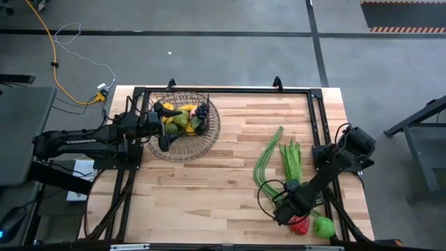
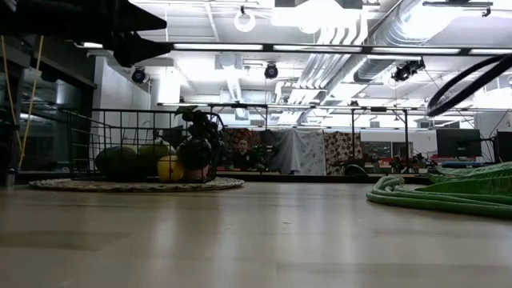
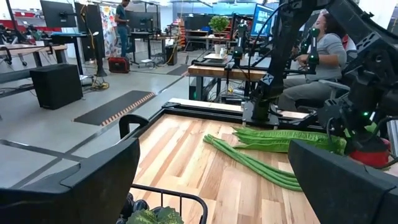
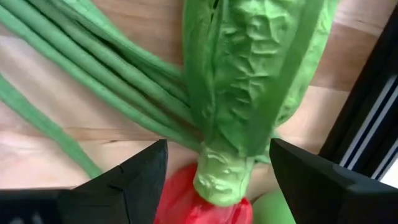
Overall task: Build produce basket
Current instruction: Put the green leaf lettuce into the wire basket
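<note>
Right gripper (image 1: 287,211): low in the lower right of the high view, over the near end of the produce on the table. Its two fingers (image 4: 134,180) stand spread, one on each side of the stem end of the leafy greens (image 4: 249,93); they are not pressed on it and hold nothing.
Leafy greens: one bunch, flat on the wood, its stem end between the fingers and lying over the red pepper (image 4: 186,202).
Red pepper: one, just under the fingers, at the lower right of the high view.
Green apple (image 1: 323,226): one, just beside the red pepper, toward the right edge of the table (image 1: 209,188).
Long green beans (image 1: 268,157): one bundle, just beside the greens, running from the gripper toward the middle of the high view.
Left gripper (image 1: 164,132): at the upper left of the high view, over the basket (image 1: 202,143), fingers wide apart and empty.
Basket: one, upper left of the high view, standing on a round mat (image 2: 136,185).
Produce in basket: one bunch of dark grapes (image 1: 201,111), one yellow banana (image 1: 187,109), green pears (image 1: 180,120); their exact count I cannot tell.
Room: two people, one seated and one standing, in the left wrist view.
</note>
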{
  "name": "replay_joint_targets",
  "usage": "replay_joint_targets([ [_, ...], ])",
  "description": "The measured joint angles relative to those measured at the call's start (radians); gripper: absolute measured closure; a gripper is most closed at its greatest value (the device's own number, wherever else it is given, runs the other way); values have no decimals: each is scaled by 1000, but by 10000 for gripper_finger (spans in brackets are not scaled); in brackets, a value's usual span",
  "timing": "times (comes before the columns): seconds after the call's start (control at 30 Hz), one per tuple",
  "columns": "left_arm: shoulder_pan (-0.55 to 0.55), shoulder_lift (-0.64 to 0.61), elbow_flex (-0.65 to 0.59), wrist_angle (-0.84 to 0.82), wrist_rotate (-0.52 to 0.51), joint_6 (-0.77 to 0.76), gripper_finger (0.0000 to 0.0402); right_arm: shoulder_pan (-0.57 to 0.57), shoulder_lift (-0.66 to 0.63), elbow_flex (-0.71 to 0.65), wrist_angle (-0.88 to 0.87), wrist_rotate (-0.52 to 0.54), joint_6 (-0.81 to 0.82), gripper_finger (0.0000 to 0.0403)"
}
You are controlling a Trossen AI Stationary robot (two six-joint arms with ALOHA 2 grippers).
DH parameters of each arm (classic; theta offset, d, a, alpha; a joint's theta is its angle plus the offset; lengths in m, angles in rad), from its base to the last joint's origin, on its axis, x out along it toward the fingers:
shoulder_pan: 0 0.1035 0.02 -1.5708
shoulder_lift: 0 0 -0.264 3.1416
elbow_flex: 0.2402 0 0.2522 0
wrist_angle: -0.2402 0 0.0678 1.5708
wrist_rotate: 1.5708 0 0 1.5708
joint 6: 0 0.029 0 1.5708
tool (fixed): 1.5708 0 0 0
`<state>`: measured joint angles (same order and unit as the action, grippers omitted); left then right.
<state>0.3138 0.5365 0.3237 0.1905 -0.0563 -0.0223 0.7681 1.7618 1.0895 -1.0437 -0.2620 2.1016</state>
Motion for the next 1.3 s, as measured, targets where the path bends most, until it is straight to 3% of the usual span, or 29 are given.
replay_joint_targets([
  [0.2,0,0,0,0,0,0,2,0,0,-36,13,-1,3,161],
  [0.5,0,0,0,5,0,18,2,0,-2,-31,-6,-24,-48,289],
  [0.67,0,0,0,26,0,16,2,0,-4,36,-146,-37,-130,358],
  [0.77,0,0,0,26,0,16,2,0,-26,107,-290,-4,-167,373],
  [0.87,0,0,0,27,0,18,2,1,-64,196,-401,123,-190,373],
  [1.03,0,0,0,40,0,17,2,14,-122,282,-367,506,-251,373],
  [1.17,0,0,0,42,14,6,2,-18,-134,258,-271,755,-384,373],
  [1.3,0,0,0,65,97,-33,2,-108,-134,153,-58,907,-622,373],
])
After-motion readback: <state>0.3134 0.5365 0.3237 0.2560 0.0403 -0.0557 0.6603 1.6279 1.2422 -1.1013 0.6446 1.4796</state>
